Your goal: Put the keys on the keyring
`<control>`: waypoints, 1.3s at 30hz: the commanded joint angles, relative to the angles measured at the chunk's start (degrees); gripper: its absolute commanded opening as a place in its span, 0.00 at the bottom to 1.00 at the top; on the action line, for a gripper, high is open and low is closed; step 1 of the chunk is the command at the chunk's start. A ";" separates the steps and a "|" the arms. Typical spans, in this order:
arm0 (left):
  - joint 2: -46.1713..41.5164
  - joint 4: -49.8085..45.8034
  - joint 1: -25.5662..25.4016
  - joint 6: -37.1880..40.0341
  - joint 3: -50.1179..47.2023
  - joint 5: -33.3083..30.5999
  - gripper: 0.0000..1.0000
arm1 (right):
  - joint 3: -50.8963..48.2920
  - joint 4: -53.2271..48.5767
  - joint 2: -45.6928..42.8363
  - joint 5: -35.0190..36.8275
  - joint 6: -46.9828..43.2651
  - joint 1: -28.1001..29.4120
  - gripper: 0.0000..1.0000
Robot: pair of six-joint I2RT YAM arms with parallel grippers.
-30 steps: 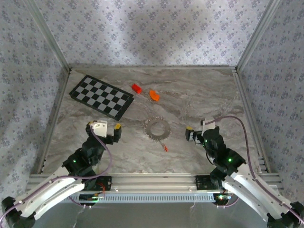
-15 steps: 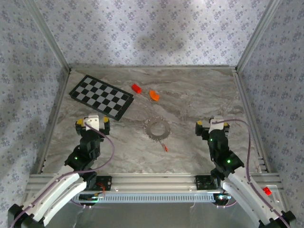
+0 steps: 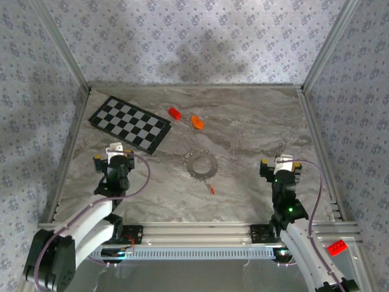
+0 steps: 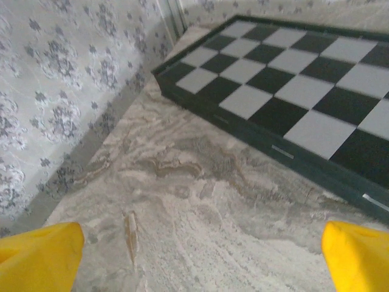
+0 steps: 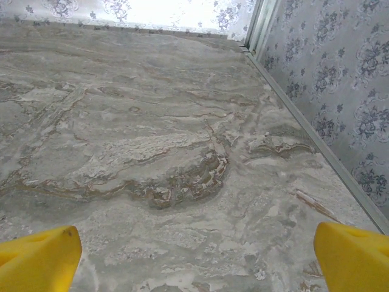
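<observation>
The keyring (image 3: 200, 165), a thin silvery loop with a jagged edge, lies flat near the middle of the marble table. A tiny key (image 3: 212, 190) with a red head lies just to its near right, apart from it. My left gripper (image 3: 113, 158) hovers low at the left, well clear of the keyring, and is open. In the left wrist view its yellow fingertips (image 4: 39, 255) stand wide over bare marble. My right gripper (image 3: 279, 164) is at the right, also open and empty, with its fingertips (image 5: 355, 258) spread over bare marble.
A checkered board (image 3: 129, 124) lies at the back left, just ahead of the left gripper (image 4: 200, 261); its edge (image 4: 292, 91) runs across that wrist view. A red toy brick (image 3: 175, 112) and an orange block (image 3: 197, 121) sit behind the keyring. Patterned walls close in three sides.
Both arms have swung outward from the centre: the left gripper moved left toward the board, the right gripper moved right and turned to face the back. Both stayed open.
</observation>
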 commanded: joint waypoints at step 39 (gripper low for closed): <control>28.44 28.85 7.30 7.18 8.27 11.89 1.00 | 5.19 38.03 39.91 -13.50 1.77 -10.72 1.00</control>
